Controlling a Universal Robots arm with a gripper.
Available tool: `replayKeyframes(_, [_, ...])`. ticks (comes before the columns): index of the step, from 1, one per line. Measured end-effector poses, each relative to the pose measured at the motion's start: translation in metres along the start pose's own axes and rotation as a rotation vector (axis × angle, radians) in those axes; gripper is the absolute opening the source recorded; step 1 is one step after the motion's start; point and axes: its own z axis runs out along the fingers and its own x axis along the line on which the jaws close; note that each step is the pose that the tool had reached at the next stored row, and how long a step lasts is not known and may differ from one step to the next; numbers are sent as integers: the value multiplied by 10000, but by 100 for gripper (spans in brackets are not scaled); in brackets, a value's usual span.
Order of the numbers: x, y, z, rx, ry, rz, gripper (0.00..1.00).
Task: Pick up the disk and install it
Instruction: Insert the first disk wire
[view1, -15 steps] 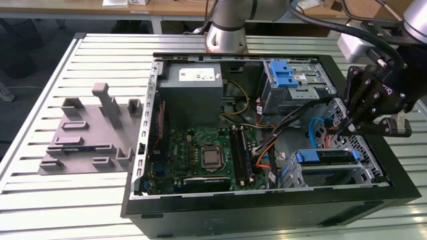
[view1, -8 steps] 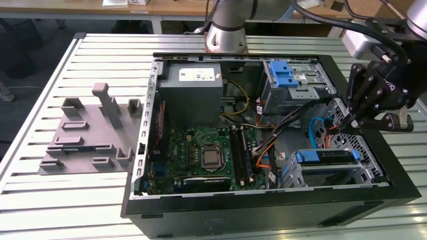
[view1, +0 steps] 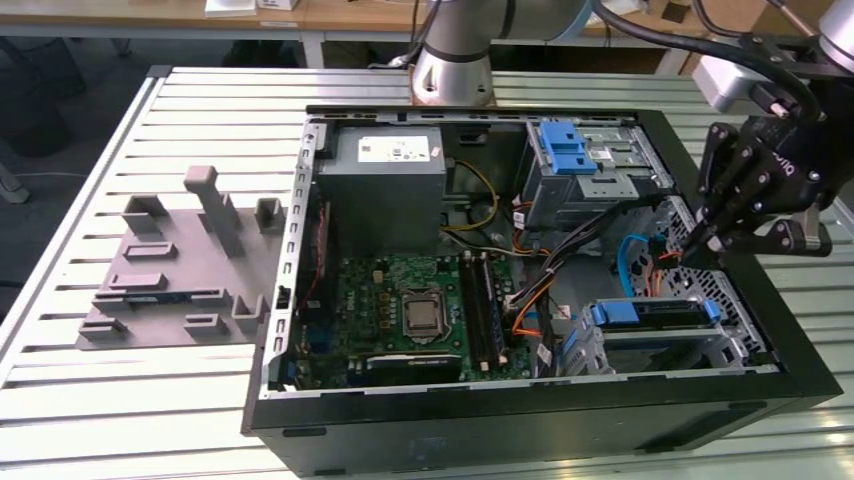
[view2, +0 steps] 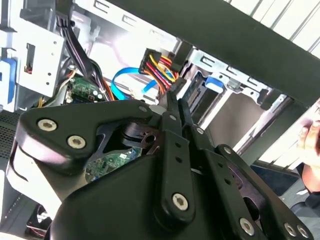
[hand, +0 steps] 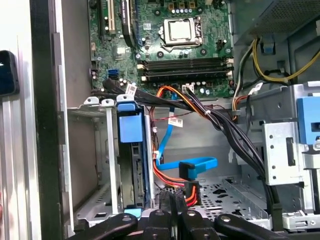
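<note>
Disk (view1: 651, 313) sits slotted in the drive cage (view1: 731, 345); end effector (view1: 679, 258) hovers near it, fingers closed together, gripping nothing.

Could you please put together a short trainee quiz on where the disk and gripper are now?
1. True or false: the disk lies on the table outside the computer case.
2. The gripper hangs above: A) the CPU socket; B) the drive-bay end of the case; C) the grey fixture.
3. Fill in: the disk's carrier frame is ___.
Key: 1 false; 2 B; 3 blue.
</note>
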Motion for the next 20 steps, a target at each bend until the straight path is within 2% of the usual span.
replayKeyframes(3, [-34,-9,5,0,49,44,18])
replayKeyframes(4, [-47,-9,6,4,85,59,18])
replayKeyframes(5, [-60,-9,8,8,130,68,25])
replayKeyframes(8, [-98,-8,14,23,284,97,25])
replayKeyframes(11, [-126,-7,23,53,590,125,25])
replayKeyframes(13, [-145,-7,31,67,740,138,25])
replayKeyframes(15, [-164,-9,39,72,806,144,25])
replayKeyframes(20, [-183,-12,66,78,886,157,25])
